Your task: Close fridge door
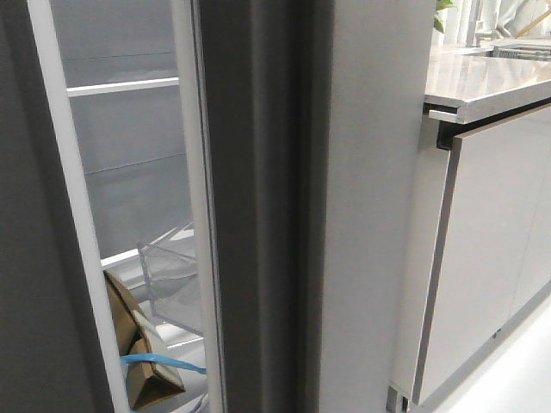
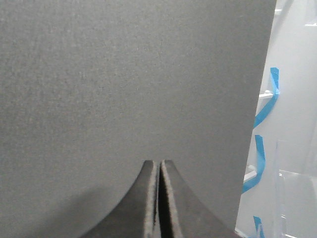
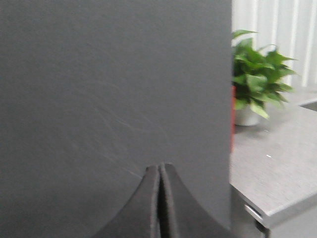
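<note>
Across the left and middle of the front view stands the fridge door (image 1: 258,206), a tall matte dark grey panel seen nearly edge-on, its thick darker grooved side edge facing the camera; it is still ajar, for a gap on its left shows the fridge interior with a clear plastic drawer (image 1: 172,275) and a brown cardboard piece bound with blue tape (image 1: 142,361) low down. To the right a paler grey panel (image 1: 370,206) rises full height, and further right are the glossy pale grey cabinet doors (image 1: 491,258) under the counter (image 1: 482,82). Neither arm shows in the front view. In its own wrist view the left gripper (image 2: 159,171) has both fingers pressed together with nothing between them, its tips at or just short of a flat dark grey face; the right gripper (image 3: 159,173) is likewise fully closed and empty against a similar dark panel, with a potted plant (image 3: 255,79) on the counter beyond. Whether either tip actually touches the surface cannot be told. The door looks rigid and heavy, swinging on hinges, with a smooth face and no handle, so there is nothing to pinch; it seems best moved by pushing flat on the face with closed fingers, far from the hinge side and near the free edge for leverage. A slow, square push should keep the tips from sliding on the matte surface.
</note>
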Robot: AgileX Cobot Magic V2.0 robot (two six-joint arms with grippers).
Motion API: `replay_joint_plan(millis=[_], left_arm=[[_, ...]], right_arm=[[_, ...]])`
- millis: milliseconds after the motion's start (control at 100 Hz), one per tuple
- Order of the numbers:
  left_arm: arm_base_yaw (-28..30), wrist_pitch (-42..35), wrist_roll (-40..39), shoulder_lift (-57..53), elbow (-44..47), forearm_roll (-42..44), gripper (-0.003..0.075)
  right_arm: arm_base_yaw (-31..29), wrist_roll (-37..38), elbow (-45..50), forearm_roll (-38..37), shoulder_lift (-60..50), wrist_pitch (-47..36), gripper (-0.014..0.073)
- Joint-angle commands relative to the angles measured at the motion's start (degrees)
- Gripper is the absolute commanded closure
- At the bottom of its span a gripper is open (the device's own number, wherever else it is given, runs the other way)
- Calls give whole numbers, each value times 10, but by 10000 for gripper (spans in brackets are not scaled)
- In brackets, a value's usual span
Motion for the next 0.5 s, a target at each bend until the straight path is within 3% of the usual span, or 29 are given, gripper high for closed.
replay_joint_plan(millis=[0,490], left_arm=[[-4,-44,-2,11,16,-1,741],[-4,-44,-2,11,16,-1,741]], right_arm=[[24,0,-53,-6,23,-42,670],[132,0,-153,-6,116,-42,670]])
